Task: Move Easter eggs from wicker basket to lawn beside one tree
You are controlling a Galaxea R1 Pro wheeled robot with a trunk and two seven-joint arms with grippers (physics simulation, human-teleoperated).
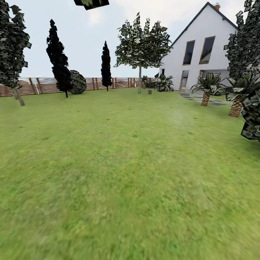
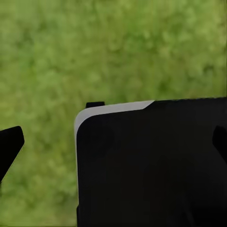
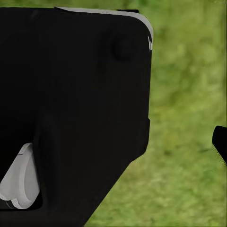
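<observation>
The lawn spreads wide and flat ahead of me. A tall tree with a thin grey trunk and broad leafy canopy stands at its far end, and another trunk leans at the far left. The Easter eggs and the wicker basket are out of view. My left gripper hangs open over grass, with dark fingertips at both edges of the left wrist view and nothing held. One fingertip of my right gripper sits far out at the edge of its view, above grass, with nothing held.
Two dark cypresses and a round shrub line the brown slatted fence. A white house, a stone path and short palms lie to the right. A small brown object by the far tree is too small to identify.
</observation>
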